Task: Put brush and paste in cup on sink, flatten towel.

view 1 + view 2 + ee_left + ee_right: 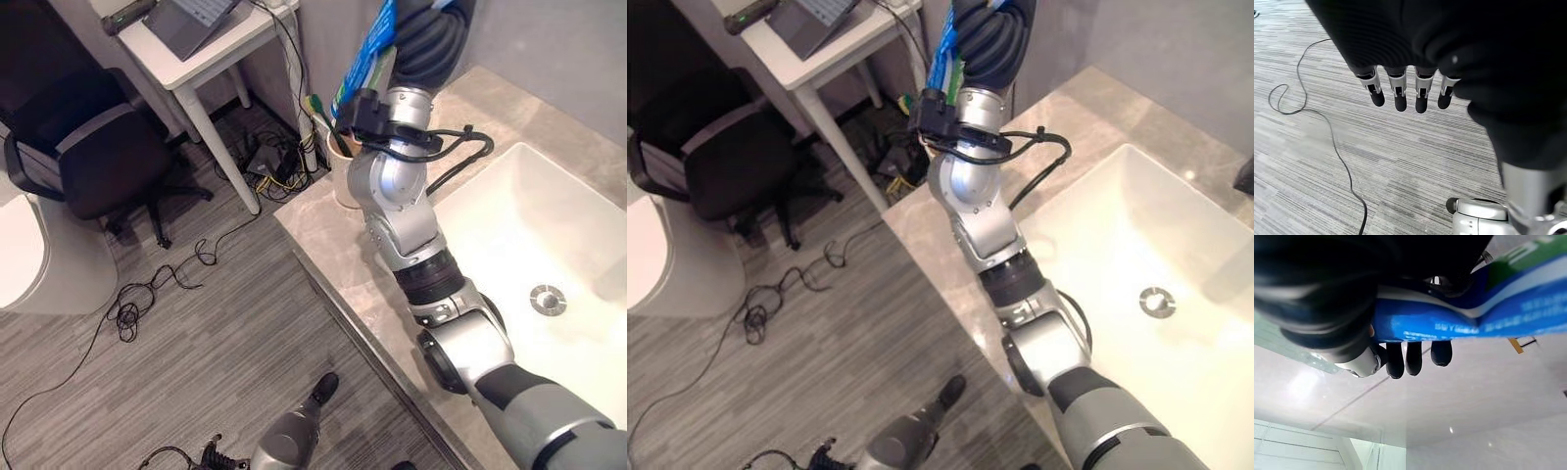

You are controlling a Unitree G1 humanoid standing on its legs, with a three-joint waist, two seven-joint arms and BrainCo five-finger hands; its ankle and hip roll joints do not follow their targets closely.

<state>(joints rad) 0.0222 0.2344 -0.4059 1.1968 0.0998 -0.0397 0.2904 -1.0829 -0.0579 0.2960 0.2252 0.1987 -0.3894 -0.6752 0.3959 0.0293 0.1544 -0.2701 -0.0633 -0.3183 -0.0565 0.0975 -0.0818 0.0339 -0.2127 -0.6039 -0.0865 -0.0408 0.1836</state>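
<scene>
My right hand (431, 39) is raised high over the counter's far left corner, shut on a blue toothpaste tube (364, 57). In the right wrist view its fingers (1408, 357) curl round the tube (1474, 318). Below the tube a pale cup (343, 186) stands on the counter, half hidden by my right arm. A green-tipped brush (313, 106) sticks up at the cup's left side. My left hand (1396, 93) hangs over the floor with straight fingers and holds nothing.
A white sink basin (549, 215) with a metal drain (548, 299) fills the counter's right part. The stone counter (323, 240) ends at a left edge above the grey floor. A white desk (196, 59), a black office chair (93, 147) and loose cables (147, 294) are at the left.
</scene>
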